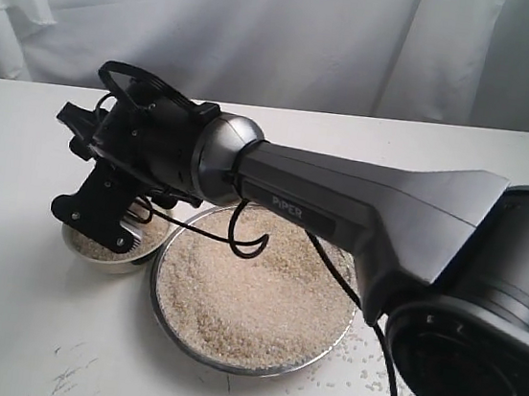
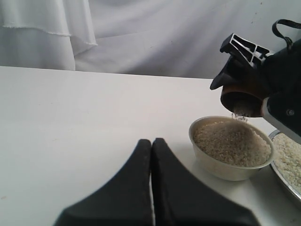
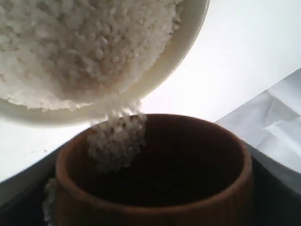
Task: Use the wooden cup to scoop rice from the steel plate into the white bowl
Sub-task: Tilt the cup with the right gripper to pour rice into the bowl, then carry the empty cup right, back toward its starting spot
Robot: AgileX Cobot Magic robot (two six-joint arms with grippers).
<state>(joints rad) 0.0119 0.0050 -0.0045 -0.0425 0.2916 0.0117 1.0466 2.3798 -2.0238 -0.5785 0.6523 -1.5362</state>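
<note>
so the right fingers (image 2: 242,47) are clamping the wooden cup (image 2: 241,101) and tipping it mouth-down just above the white bowl (image 2: 221,167). rice (image 2: 240,115) is trickling out into a bowl that's looking pretty full. the steel plate (image 1: 225,365) is sitting right beside the bowl on the bench (image 2: 70,122), loaded with grain, and loose grains are lying around its near edge. the left fingers (image 2: 127,193) are hanging off to the side, pressed together and holding nothing. my guess: the cup's going to be light, stiff and a bit slick, being smooth round wood, so gripping across the middle of its wall is looking right. the rice is flowing like sand, so slow tilting is going to matter
</note>
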